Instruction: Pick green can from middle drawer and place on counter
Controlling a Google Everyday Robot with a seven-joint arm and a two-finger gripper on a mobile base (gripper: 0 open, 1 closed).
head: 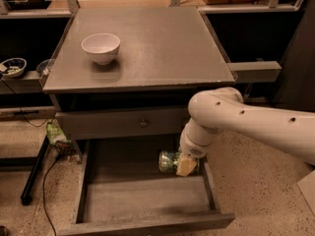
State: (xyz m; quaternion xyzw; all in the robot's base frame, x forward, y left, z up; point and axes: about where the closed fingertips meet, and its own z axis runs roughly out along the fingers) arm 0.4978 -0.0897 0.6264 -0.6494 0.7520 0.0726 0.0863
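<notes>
The green can (169, 161) lies sideways over the right rear part of the open middle drawer (147, 200). My gripper (186, 165) hangs from the white arm on the right, and its pale fingers (186, 166) are closed on the can's right end. The can sits close to the drawer's right wall, below the shut drawer front with a round knob (143, 123). The counter (147, 43) lies above and behind, with a white bowl (101, 47) at its left.
Narrow grey side shelves flank the cabinet; the left one holds a small dish (13, 67). A black cable (47, 173) and a green packet (55, 132) lie on the floor to the left. The white arm (256, 124) spans the right side.
</notes>
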